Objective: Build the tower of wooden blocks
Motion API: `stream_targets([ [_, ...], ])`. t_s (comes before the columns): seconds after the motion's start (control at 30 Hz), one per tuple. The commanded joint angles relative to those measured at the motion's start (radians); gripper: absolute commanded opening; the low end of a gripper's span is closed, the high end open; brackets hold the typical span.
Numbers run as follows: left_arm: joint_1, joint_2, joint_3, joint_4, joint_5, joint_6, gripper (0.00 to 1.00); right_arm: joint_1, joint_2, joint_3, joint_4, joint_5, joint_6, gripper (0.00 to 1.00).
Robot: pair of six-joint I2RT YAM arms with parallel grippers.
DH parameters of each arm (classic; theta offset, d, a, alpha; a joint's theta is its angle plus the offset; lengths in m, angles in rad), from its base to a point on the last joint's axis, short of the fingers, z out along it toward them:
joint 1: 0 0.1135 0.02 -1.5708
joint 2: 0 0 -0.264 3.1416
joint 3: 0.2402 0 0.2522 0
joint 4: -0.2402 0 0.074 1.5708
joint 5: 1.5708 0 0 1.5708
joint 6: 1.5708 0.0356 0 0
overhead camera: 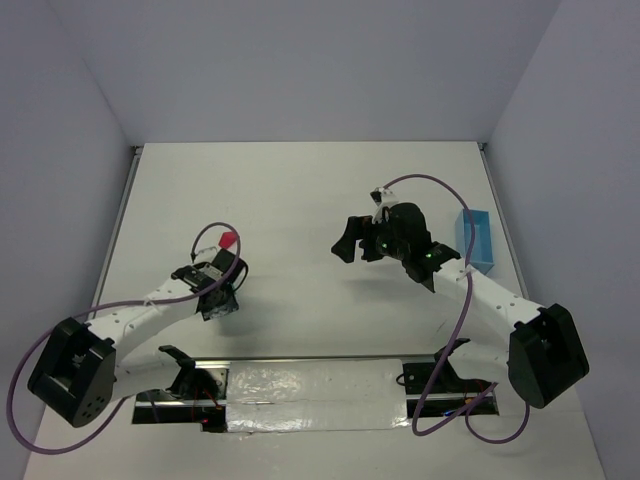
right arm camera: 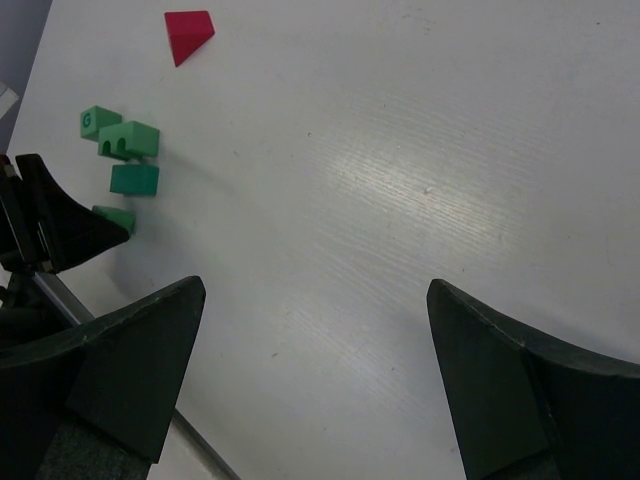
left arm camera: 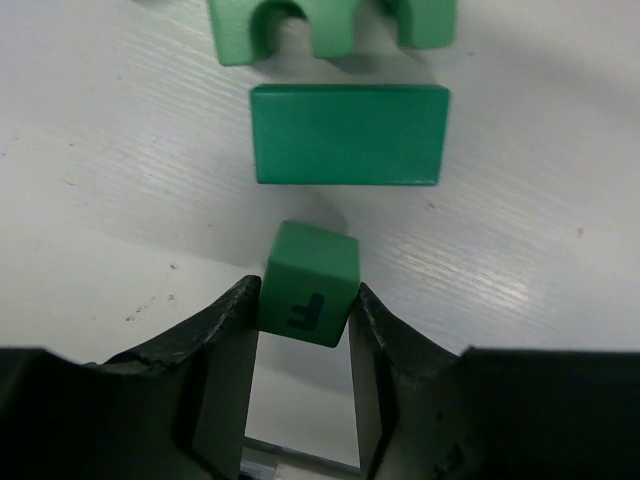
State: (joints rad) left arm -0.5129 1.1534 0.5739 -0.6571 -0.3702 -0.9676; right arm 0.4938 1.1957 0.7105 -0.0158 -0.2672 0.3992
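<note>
Green F cube [left arm camera: 308,295] sat tilted in the table's left half, green brick [left arm camera: 347,133] just beyond, then arched green block [left arm camera: 330,25], G cube [right arm camera: 100,121], red wedge [right arm camera: 188,35] well apart.

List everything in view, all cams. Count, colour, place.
F cube: 1, green, near end of the green row
brick: 1, green, next in the row, lying flat
arch block: 1, green, two arches, just past the brick
G cube: 1, green, far end of the row
wedge: 1, red, apart from the row
table: 1, white
tray: 1, light blue, at the table's right edge
left gripper: 1, black, around the F cube
right gripper: 1, black, open above bare table
</note>
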Motion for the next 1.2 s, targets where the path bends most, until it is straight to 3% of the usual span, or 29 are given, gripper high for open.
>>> stream_targets([
  [0.0,-0.044,-0.026,0.035,0.014,0.039,0.009,0.2,-0.003,-0.031,-0.005,-0.004,0.04,-0.014,1.0],
  [0.13,-0.2,0.032,0.174,-0.015,0.008,-0.037,0.16,-0.029,-0.116,-0.016,-0.03,0.143,0.003,1.0],
  [0.2,-0.222,0.081,0.249,-0.021,-0.013,-0.028,0.17,-0.063,-0.18,-0.046,-0.027,0.186,0.023,1.0],
  [0.3,-0.164,0.218,0.412,0.037,-0.013,0.081,0.22,-0.148,-0.257,-0.098,-0.009,0.197,0.07,1.0],
  [0.4,-0.081,0.505,0.642,0.056,-0.001,0.196,0.19,-0.184,-0.289,-0.124,0.005,0.197,0.079,1.0],
  [0.6,0.042,0.973,1.249,-0.015,0.047,0.305,0.19,-0.199,-0.263,-0.121,0.002,0.18,0.075,1.0],
  [0.7,0.066,1.142,1.456,-0.055,0.053,0.363,0.21,-0.201,-0.259,-0.121,0.004,0.168,0.069,1.0],
  [0.87,0.083,1.292,1.615,-0.078,0.041,0.391,0.25,-0.201,-0.251,-0.12,0.005,0.146,0.064,1.0],
  [0.97,0.093,1.335,1.661,-0.093,0.048,0.376,0.31,-0.201,-0.245,-0.118,0.008,0.135,0.063,1.0],
  [1.17,0.109,1.321,1.647,-0.075,0.08,0.345,0.7,-0.201,-0.24,-0.12,0.013,0.117,0.058,1.0],
])
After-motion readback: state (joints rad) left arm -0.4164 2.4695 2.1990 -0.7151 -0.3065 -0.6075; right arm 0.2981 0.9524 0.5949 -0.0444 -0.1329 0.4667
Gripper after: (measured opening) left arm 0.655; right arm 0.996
